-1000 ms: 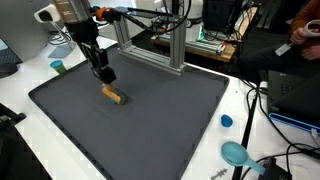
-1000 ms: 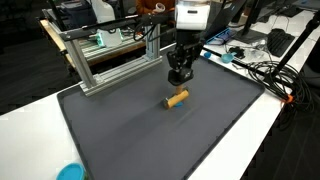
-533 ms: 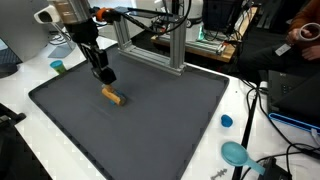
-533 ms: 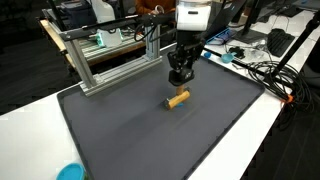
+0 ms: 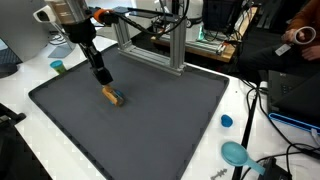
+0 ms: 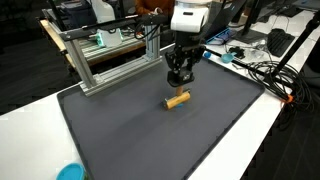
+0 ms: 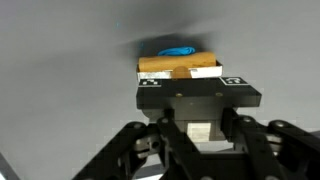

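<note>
Here, one claw point(image 5: 103, 81) holds one wooden block point(image 5: 112, 96), about half open.

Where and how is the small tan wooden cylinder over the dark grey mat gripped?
I grip the small tan wooden cylinder by its handle, from straight above. It is held in the gripper, with a small blue object against one long side.
</note>
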You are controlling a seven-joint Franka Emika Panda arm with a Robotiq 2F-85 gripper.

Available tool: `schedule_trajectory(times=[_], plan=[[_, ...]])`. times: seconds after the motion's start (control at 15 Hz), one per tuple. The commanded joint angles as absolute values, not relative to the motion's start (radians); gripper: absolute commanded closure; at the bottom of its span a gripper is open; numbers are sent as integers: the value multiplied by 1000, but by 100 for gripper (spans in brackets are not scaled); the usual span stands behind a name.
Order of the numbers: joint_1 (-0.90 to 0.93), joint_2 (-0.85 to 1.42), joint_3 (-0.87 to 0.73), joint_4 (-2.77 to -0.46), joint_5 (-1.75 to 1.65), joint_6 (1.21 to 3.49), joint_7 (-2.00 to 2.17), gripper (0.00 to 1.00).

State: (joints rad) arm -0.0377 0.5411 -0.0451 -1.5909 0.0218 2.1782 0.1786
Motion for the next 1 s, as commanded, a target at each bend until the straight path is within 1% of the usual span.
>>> schedule_trajectory(times=[0.0,0.93], plan=[[-10,592,-91,-1559,-22,2190,266,79],[62,624,-173,-1518,-99,2174,535,79]])
